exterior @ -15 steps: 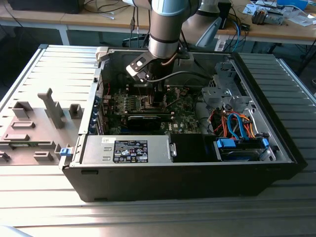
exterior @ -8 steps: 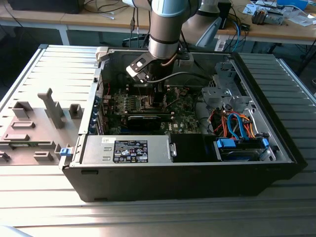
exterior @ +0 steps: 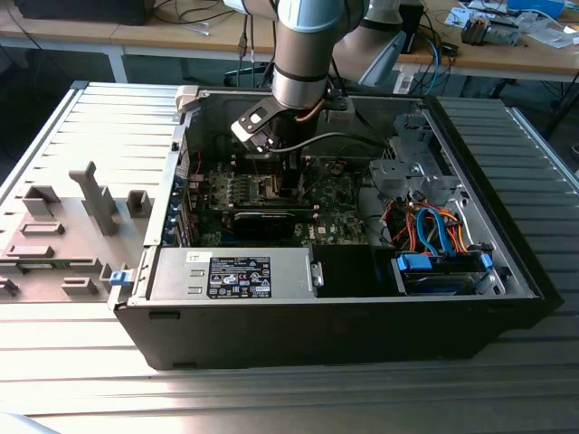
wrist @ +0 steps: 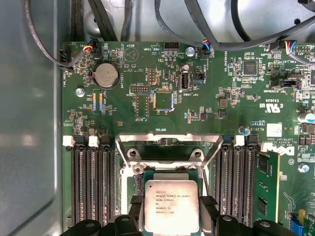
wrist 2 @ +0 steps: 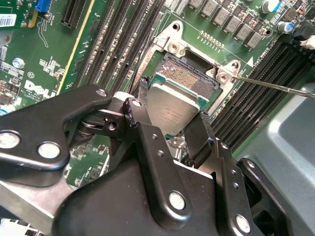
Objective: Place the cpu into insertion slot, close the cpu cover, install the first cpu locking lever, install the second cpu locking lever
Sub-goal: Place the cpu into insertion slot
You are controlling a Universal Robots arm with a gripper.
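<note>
Gripping the cpu (wrist 2: 172, 110) by two opposite edges, the gripper (wrist 2: 169, 118) is clamped on the chip, metal face up in the second wrist view. The chip sits partly over the insertion slot (wrist 2: 189, 78), with bare pins showing past its edge; can't tell if they touch. Black memory slots (wrist: 88, 187) flank the socket. Upper middle of the exterior view, the arm (exterior: 298, 54) reaches down into the open computer case (exterior: 362, 316).

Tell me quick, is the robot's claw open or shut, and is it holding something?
Gripper: shut on the cpu, holding it over the insertion slot.
</note>
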